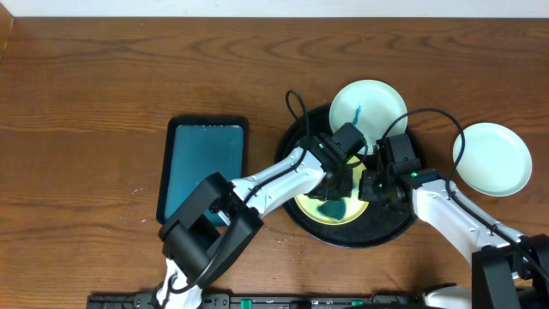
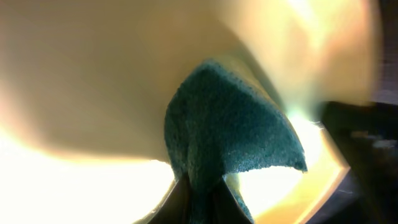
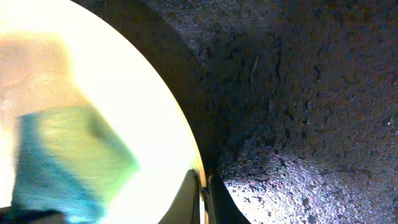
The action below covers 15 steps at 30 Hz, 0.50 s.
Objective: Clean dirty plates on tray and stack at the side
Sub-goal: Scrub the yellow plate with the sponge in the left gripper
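The pale yellow plate (image 1: 343,211) lies in the black tray (image 1: 390,230). My left gripper (image 1: 336,196) is shut on a teal sponge (image 2: 230,130) and presses it onto the yellow plate (image 2: 81,68). My right gripper (image 1: 371,184) is shut on the yellow plate's right rim (image 3: 200,177), one finger inside, one outside over the tray floor (image 3: 298,93). The sponge shows blurred in the right wrist view (image 3: 62,162). A mint-white plate with a blue smear (image 1: 369,109) leans on the tray's far rim. Another mint-white plate (image 1: 493,158) lies on the table to the right.
A teal rectangular tray (image 1: 203,163) lies on the wooden table (image 1: 103,103) left of the black tray. Both arms meet over the black tray's middle.
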Tool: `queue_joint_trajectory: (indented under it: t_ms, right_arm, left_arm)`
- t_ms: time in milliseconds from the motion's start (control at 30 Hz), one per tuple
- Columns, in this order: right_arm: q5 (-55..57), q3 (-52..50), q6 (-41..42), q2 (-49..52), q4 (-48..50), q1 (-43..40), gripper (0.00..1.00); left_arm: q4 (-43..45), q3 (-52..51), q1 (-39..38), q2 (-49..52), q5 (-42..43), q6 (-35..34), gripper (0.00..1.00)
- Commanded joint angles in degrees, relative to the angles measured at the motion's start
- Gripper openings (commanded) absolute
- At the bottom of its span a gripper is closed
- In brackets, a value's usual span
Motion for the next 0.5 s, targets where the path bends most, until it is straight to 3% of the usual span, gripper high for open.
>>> queue_joint_trajectory:
  t_ms: [0, 267, 467]
  right_arm:
    - [3.7, -1.4, 0.7, 2.7, -0.7, 0.3, 0.01]
    - [3.7, -1.4, 0.6, 2.7, -0.8, 0.3, 0.01]
    - [3.7, -1.4, 0.7, 2.7, -1.0, 0.3, 0.01]
  left_arm:
    - [-5.5, -2.6, 1.9, 2.1, -20.6, 0.3, 0.08]
    - [-9.0, -0.7, 3.0, 2.0, -37.6, 3.2, 0.08]
    - [-18.8, 9.0, 3.0, 0.7, -33.8, 3.1, 0.08]
